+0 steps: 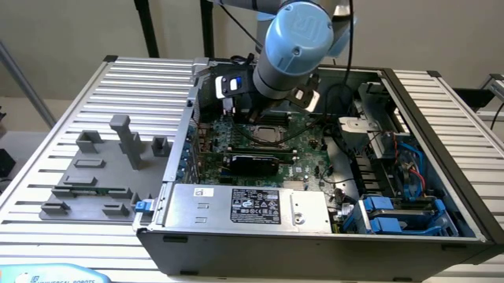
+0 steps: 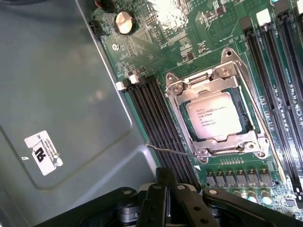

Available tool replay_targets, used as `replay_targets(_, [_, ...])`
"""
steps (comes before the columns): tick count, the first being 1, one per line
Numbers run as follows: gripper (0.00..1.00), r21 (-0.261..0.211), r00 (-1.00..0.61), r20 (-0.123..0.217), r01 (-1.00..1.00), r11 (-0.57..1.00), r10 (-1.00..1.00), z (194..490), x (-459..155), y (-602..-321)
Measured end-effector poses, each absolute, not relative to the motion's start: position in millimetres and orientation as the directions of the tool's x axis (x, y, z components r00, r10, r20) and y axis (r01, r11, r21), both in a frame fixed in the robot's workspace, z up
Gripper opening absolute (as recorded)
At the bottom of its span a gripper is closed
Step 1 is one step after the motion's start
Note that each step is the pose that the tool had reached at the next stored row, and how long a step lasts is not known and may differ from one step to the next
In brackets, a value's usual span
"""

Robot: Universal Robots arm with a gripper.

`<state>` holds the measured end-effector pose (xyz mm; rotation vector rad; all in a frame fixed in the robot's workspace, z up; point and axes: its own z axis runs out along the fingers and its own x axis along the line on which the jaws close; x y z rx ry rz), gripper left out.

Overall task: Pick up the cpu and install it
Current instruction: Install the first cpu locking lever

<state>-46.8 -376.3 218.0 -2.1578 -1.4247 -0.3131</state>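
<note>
The cpu (image 2: 213,115), a silvery square chip with printed text, lies flat inside the metal-framed socket (image 2: 189,90) on the green motherboard (image 2: 199,28). A thin wire lever (image 2: 170,150) runs along the socket's edge. My gripper (image 2: 165,187) hangs just off the socket's corner, beside the black memory slots (image 2: 156,118). Its dark fingers are pressed together with nothing between them. In the exterior view the gripper (image 1: 264,113) hovers inside the grey computer case (image 1: 315,247), just behind and left of the socket (image 1: 268,131).
A grey fixture plate (image 1: 94,177) with upright posts lies on the slatted table at the exterior view's left and holds a green memory stick (image 1: 98,191). The power supply (image 1: 252,206), blue drive bays (image 1: 393,215) and loose cables (image 1: 346,94) crowd the case.
</note>
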Motion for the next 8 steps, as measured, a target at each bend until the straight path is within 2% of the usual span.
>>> replay_targets(5, [0.11, -0.282, 0.416, 0.418, 0.904, -0.320, 0.808, 216, -47, -368])
replay_targets(8, [0.11, -0.279, 0.416, 0.409, 0.904, -0.323, 0.812, 213, -48, -365])
